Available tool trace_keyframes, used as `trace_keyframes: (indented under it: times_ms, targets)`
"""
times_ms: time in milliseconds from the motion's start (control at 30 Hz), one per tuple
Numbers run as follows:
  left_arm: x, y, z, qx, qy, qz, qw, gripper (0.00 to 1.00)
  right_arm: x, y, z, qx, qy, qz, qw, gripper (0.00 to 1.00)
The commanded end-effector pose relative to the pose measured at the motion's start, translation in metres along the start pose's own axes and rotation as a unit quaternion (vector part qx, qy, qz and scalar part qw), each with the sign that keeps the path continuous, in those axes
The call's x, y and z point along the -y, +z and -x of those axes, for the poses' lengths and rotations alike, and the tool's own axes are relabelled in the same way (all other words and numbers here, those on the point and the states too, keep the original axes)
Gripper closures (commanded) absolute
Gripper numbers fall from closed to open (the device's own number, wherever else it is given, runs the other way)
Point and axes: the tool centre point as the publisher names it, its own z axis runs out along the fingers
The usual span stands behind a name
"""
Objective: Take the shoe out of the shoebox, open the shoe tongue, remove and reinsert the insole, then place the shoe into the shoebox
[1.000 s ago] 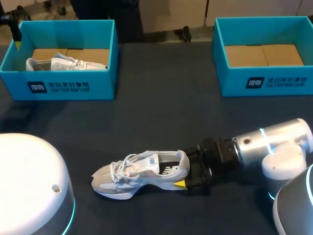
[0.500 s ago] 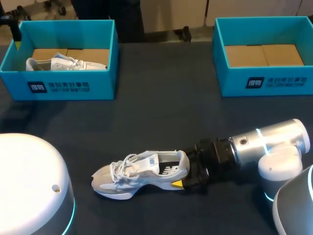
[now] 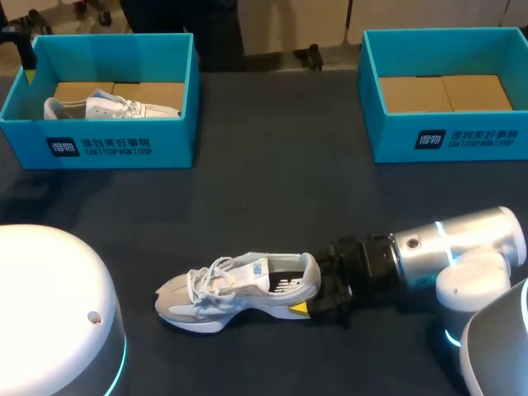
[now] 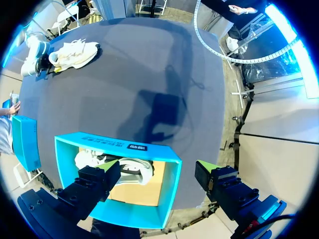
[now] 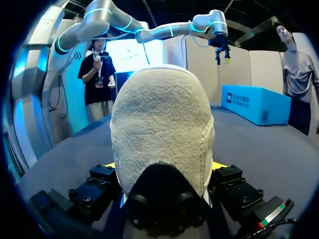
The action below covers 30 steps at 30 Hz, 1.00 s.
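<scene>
gripping the heel: shoe out on the table, tongue not yet opened

the shoe [image 3: 239, 290] sits on the dark table [image 3: 272, 190], near the middle and toward the near edge. its toe points left and its heel right, and it seems to rest on its sole. the right gripper [image 3: 318, 290] is clenched on the heel. in the right wrist view a yellow-tipped finger presses each side of the heel cup, with the shoe's back filling the space ahead of it.

over the last second the shoe has hardly travelled. its toe has shifted a touch away from the near edge, while the right arm's silver forearm has swung nearer. that reads as settling and squaring the shoe rather than carrying it, so the take-out step looks done and the tongue comes next.

the right shoebox [image 3: 445, 95] stands at the far right, well apart, showing its brown card floor. the left shoebox [image 3: 99, 99] at the far left holds a second shoe [image 3: 107, 106].

the left gripper [image 4: 155, 167] hangs over that left shoebox with its fingers spread wide and nothing between them. it is well away from the held shoe, so it would probably have to cross the table before the tongue can be lifted.
</scene>
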Motion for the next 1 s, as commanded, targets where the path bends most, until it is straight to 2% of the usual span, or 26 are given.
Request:
trace_keyframes:
  times_ms: [33, 333, 400, 900, 967, 1000]
  targets:
    - [0.001, 0.000, 0.000, -0.001, 0.000, 0.001, 1.000, 0.00, -0.001, -0.009, 0.001, 0.014, -0.003, -0.001, 1.000, 1.00]
    - [0.001, 0.000, 0.000, -0.001, 0.000, 0.001, 1.000, 0.00, 0.000, -0.021, 0.014, 0.027, 0.000, -0.003, 1.000, 1.00]
    - [0.001, 0.000, 0.000, -0.001, 0.000, 0.001, 1.000, 0.00, 0.001, -0.022, 0.014, 0.020, -0.011, 0.009, 1.000, 1.00]
    - [0.001, 0.000, 0.000, -0.001, 0.000, 0.001, 1.000, 0.00, 0.001, -0.022, 0.014, 0.020, -0.011, 0.009, 1.000, 1.00]
    - [0.015, -0.005, 0.005, 0.016, -0.002, -0.009, 1.000, 0.00, 0.001, -0.022, 0.014, 0.020, -0.011, 0.009, 1.000, 1.00]
    - [0.023, -0.006, 0.009, 0.007, -0.028, -0.010, 1.000, 0.00, 0.001, -0.022, 0.014, 0.020, -0.011, 0.009, 1.000, 1.00]
